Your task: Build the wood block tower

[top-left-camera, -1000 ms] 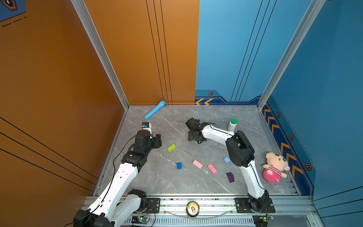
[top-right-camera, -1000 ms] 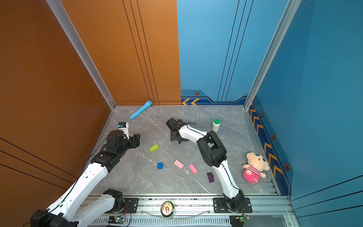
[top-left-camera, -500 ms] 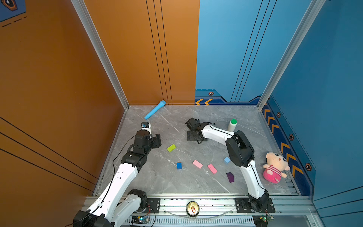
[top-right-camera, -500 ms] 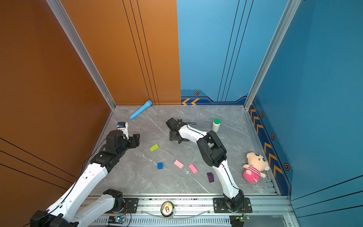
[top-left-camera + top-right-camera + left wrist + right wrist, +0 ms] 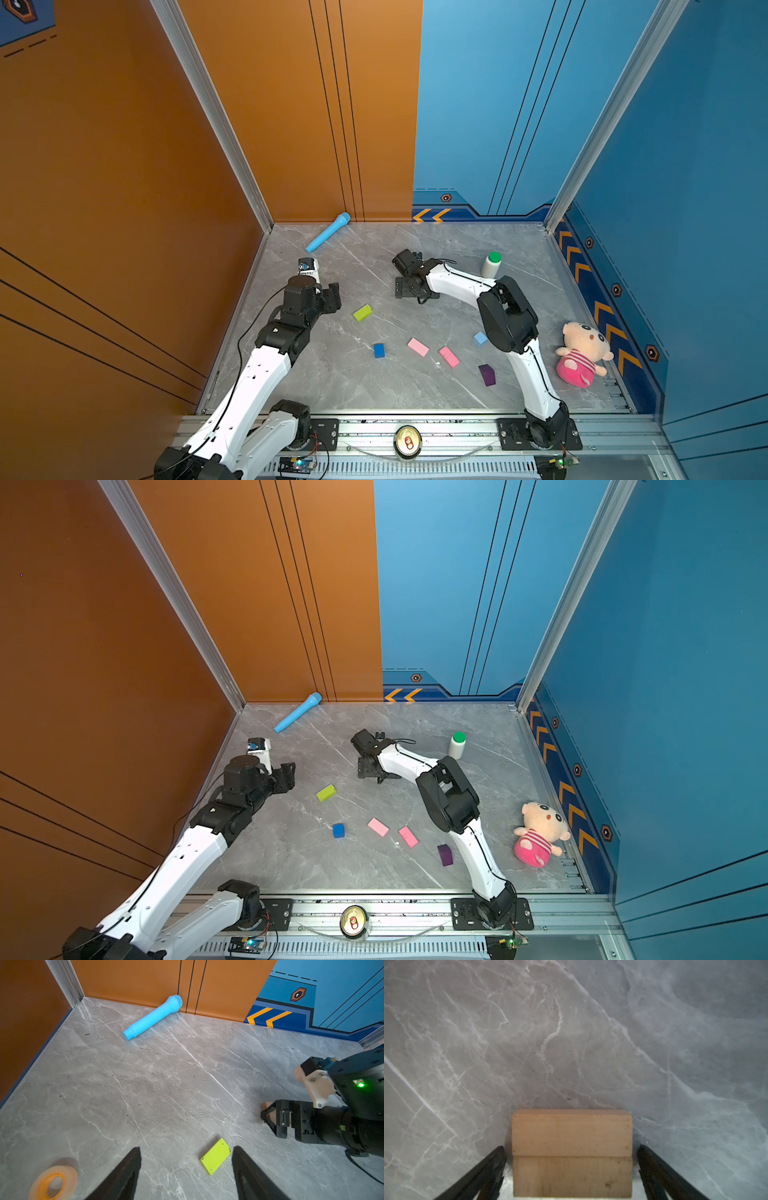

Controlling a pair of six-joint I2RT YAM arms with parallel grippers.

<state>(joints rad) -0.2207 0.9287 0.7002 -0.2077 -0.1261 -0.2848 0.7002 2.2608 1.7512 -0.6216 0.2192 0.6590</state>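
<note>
Right wrist view has the right gripper [image 5: 571, 1148] spread wide, fingers clear of the two tan bars [image 5: 572, 1134] sitting flush together between them, so I'd back straight out, no nudging.

Table [image 5: 332, 390]: loose blocks.
Microphone [image 5: 328, 232] back left; bottle [image 5: 491, 266] back right; touching bars [image 5: 572, 1153] mid-table; lone bar [image 5: 362, 312] left of them; nearer, left cube [image 5: 378, 350], bar pair [image 5: 417, 347], right cube [image 5: 480, 338]; peaked block [image 5: 486, 375] frontmost; plush [image 5: 582, 353] far right.

Bare floor [image 5: 332, 374] around lime-green bar [image 5: 363, 312]
</note>
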